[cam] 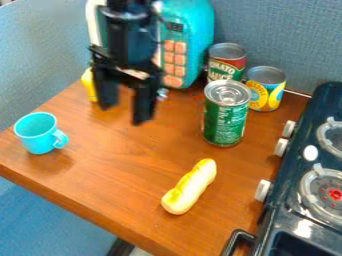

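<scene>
Here, gripper (123, 114) spread; cup (37, 134) near edge (8, 133)

a brown wooden table (123, 175) bears a turquoise cup (38, 133) near its left edge and a bread roll (190, 187) toward the front. farther back stand a green can (225, 119), a red-and-green can (226, 64), a yellow-and-blue can (266, 92), a turquoise toy microwave (190, 37) and a partly hidden yellow thing (88, 86).
</scene>
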Tool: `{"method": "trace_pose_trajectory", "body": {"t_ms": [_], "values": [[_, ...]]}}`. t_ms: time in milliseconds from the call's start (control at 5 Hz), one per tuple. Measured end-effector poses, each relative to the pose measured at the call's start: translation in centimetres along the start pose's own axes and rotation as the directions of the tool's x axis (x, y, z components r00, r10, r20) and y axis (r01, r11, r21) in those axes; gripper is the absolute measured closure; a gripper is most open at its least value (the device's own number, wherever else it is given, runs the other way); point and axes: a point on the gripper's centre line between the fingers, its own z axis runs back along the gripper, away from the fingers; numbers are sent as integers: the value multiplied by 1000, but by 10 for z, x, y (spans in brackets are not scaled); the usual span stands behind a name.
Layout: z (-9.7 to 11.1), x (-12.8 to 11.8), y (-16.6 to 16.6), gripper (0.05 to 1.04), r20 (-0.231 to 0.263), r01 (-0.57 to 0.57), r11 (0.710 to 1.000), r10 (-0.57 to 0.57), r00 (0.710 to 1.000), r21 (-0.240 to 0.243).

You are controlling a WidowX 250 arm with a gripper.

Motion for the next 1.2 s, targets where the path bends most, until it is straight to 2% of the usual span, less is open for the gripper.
{"method": "trace_pose_trajectory", "body": {"t_ms": [400, 600, 800, 1200], "values": [[-4, -25, 95, 87, -59, 46, 992, -40, 997, 113], [-13, -17, 140, 87, -50, 55, 993, -50, 997, 109], [-20, -7, 173, 87, -58, 7, 997, -3, 998, 71], [-21, -7, 174, 87, -61, 13, 998, -9, 998, 67]]}}
